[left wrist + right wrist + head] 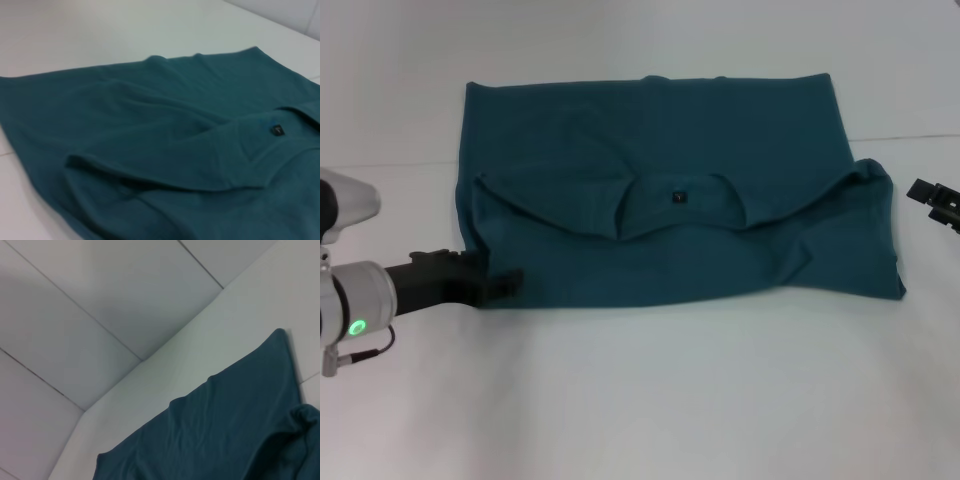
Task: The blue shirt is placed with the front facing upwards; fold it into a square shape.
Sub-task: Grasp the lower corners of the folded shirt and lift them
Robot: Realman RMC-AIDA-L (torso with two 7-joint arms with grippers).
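- The blue shirt (660,190) is laid flat in the middle of the white worktop (640,400), folded once across so that it forms a wide rectangle.
- The collar (675,205) is seen on the upper layer near the middle, with a small dark label (680,196) inside it; both sleeves are turned in beside it. No print is visible.
- The right near corner of the shirt is bunched and sticks out past the rest of the fold.
- The left hand (505,281) is placed at the shirt's near left corner, touching the edge of the cloth; whether it is clenched on the cloth or released cannot be told.
- The right hand (935,200) is seen only in part at the right edge of the head view, just beside the shirt's right side and apart from it; its state cannot be told.
- White wall panels (75,315) are seen behind the worktop in the right wrist view.
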